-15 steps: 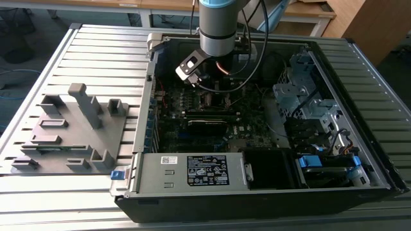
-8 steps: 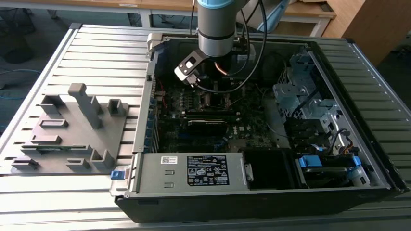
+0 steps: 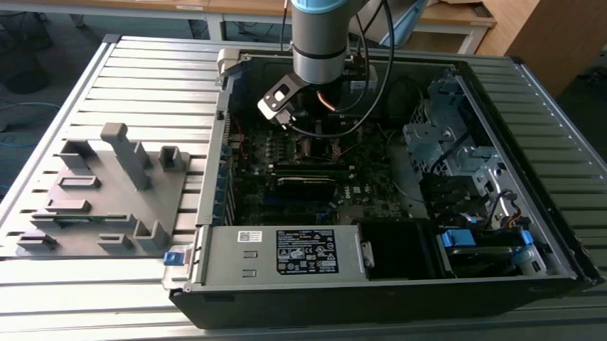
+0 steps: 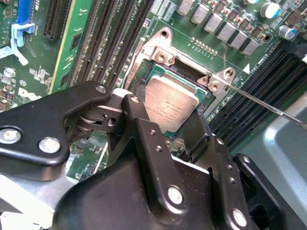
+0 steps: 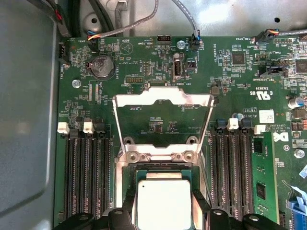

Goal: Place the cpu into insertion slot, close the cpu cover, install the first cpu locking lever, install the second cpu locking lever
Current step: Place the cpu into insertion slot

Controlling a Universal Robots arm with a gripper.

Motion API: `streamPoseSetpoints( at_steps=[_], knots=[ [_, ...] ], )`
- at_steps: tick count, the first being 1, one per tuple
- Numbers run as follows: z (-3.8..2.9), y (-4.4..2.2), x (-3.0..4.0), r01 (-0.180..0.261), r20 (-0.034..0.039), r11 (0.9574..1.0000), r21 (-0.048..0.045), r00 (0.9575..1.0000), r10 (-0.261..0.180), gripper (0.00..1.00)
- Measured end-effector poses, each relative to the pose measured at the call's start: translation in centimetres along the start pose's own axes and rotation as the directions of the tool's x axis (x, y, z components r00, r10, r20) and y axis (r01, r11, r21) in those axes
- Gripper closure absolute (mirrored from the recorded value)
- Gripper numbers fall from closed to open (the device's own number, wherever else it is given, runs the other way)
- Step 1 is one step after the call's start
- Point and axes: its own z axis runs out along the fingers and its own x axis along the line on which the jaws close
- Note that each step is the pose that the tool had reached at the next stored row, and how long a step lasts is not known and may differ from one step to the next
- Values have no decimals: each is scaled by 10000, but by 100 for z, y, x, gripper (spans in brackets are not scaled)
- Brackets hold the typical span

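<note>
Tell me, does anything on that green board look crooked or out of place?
Nothing looks damaged. The cpu lies flat in the insertion slot, but the cpu cover is flipped open and a thin locking lever sticks out unlatched.

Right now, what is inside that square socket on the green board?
The cpu lies in the insertion slot, silvery top up. The cpu cover is flipped open, so nothing covers the chip. Whatever lies beneath the chip is hidden by it.

near edge of cpu (image 4: 170,103) and insertion slot (image 4: 157,71) hidden behind end effector (image 4: 165,108), thin metal rod (image 4: 268,107) cut off
</note>
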Motion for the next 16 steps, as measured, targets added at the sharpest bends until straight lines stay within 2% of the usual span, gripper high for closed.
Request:
streamPoseSetpoints(
  at_steps=[3,13,16],
  knots=[
    [0,0,0,107,-68,9999,1,9999,-107,46],
    [0,8,0,115,-70,9999,2,9999,-115,46],
    [1,9,1,117,-38,9999,3,9999,-117,46]
  ],
)
